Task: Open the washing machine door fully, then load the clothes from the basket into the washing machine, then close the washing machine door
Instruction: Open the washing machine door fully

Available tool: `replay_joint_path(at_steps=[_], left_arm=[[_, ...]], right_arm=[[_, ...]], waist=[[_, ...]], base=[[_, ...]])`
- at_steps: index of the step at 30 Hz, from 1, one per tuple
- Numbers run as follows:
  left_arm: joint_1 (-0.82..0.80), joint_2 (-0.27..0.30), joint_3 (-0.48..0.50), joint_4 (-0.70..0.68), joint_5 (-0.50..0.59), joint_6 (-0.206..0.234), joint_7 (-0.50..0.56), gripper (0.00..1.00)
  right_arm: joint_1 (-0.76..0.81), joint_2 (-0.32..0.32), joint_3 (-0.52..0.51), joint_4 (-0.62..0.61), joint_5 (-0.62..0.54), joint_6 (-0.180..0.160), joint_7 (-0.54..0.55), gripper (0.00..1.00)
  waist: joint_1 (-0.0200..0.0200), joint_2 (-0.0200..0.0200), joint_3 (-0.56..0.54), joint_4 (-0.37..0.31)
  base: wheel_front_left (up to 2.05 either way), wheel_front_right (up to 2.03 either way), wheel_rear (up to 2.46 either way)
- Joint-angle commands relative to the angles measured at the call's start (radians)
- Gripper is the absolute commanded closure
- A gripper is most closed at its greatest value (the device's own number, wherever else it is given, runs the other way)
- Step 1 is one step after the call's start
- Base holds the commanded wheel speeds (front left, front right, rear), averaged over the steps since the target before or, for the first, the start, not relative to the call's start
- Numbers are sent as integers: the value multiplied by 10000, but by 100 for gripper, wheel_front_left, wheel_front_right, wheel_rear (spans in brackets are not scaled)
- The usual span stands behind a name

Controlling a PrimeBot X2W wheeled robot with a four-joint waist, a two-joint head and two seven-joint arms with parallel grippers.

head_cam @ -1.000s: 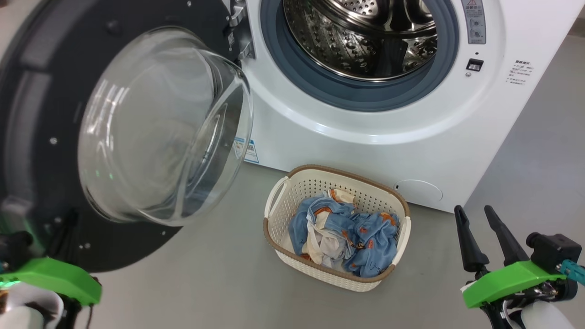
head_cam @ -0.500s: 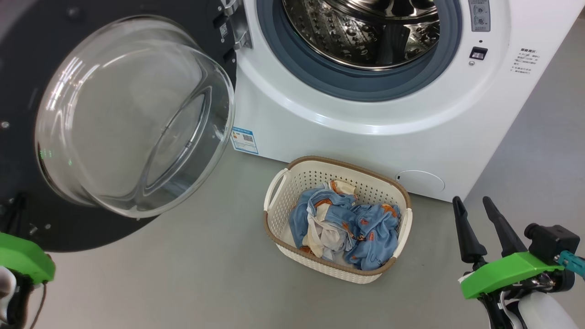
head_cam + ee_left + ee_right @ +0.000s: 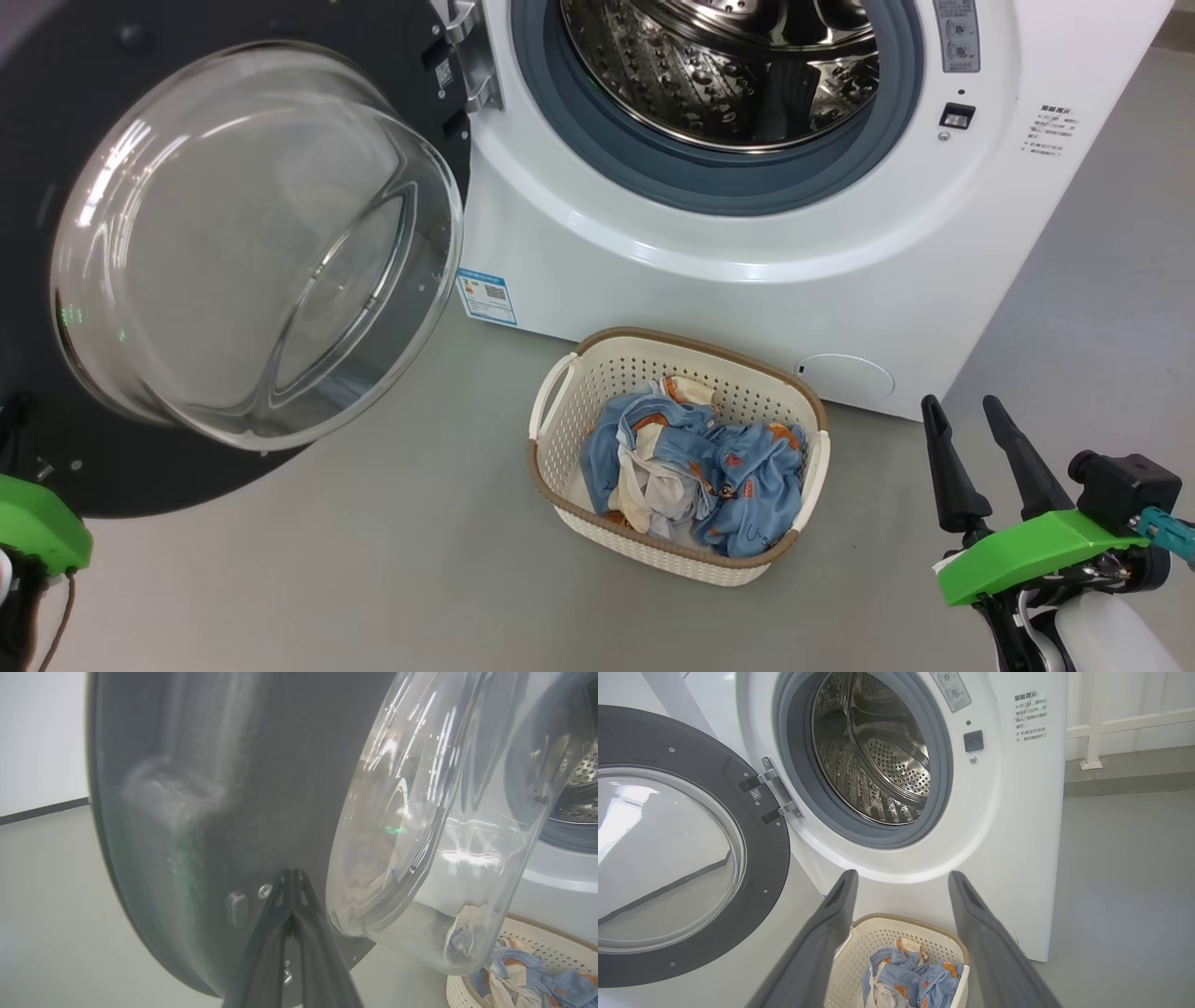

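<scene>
- Right gripper [image 3: 959,403] hangs off to the right of the basket [image 3: 653,378], on the robot's side of it. Jaws are wide apart with nothing in them.
- Left gripper [image 3: 292,877] is way out to the basket's left. Its jaws are pressed together on nothing, tips right up by the inner face of the washing machine door [image 3: 233,252], just beside the glass bowl [image 3: 420,835]. Can't tell if they actually touch. If that arm pulls away sloppily, the tips could scrape the bowl.
- The basket itself sits on the floor [image 3: 420,579], with the clothes [image 3: 728,476] bunched in one tangled heap inside. I'd guess loading is up next.
- My worry is that the basket looks light and it's full of holes. A finger snagging the wall or the rim could drag or tip the whole thing.
- The tangle also means one grab might lift the entire clump with a bit trailing. That bit could catch on the rim or drop on the floor short of the opening.
- The door stands swung wide open, left of the basket and above it. No idea if it's at its stop. If it isn't, it could drift back over the basket and into the right arm's path.
- Just behind the basket is the washing machine [image 3: 747,308], with the drum [image 3: 709,84] opening above it.
- Anything left draped over the gasket [image 3: 709,191] would get pinched when the door shuts.
</scene>
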Motion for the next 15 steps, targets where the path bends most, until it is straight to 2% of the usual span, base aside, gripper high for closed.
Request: replay_joint_path(at_steps=[1,8,15], left_arm=[[-481,731,284,-89,130,20,-173,100],[-464,636,64,6,160,-88,-324,100],[9,453,-25,-477,139,-133,-389,100]], right_arm=[[-175,-46,178,-195,16,75,-120,0],[-116,-54,145,-246,14,75,-120,0],[20,-19,184,-273,43,75,-120,0]], waist=[[0,-1,-22,-5],[0,-1,-97,-27],[0,-1,-283,-111]], base=[[0,0,0],[0,0,0],[0,0,0]])
